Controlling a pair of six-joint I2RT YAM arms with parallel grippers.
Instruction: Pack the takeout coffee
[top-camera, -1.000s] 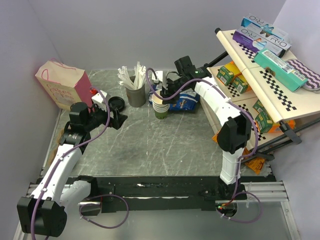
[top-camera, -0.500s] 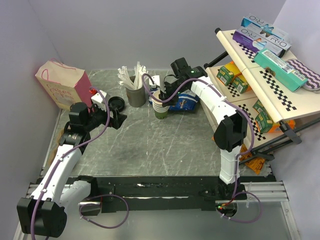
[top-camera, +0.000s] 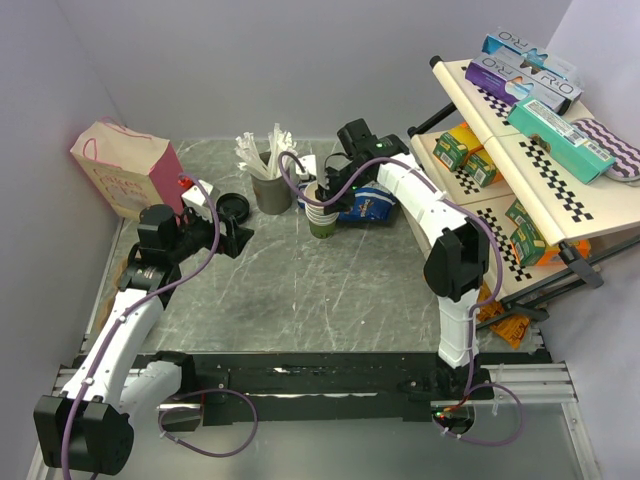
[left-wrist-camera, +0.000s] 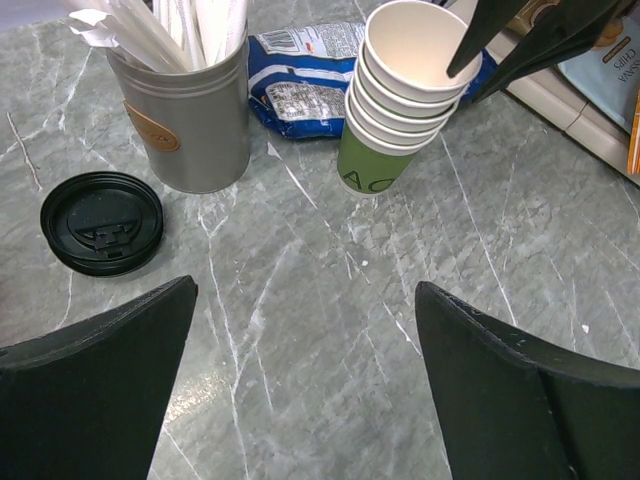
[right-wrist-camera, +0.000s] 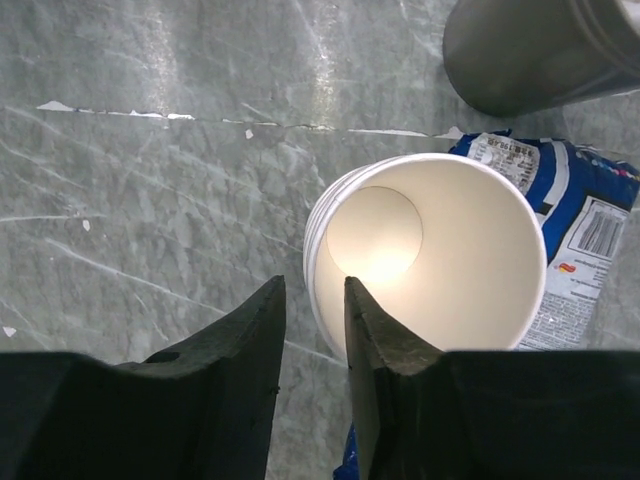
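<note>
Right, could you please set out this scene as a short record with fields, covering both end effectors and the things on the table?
left end effector: open, holding nothing, over bare table
right end effector: straddles the top cup's rim, one finger inside and one outside; grip not clear
cup stack: upright, lidless, lowest cup green
black lid: flat on the table, left of the tin
tin: upright, holds wrapped straws
blue packet: lying beyond the cup stack
paper bag: upright, far left
</note>
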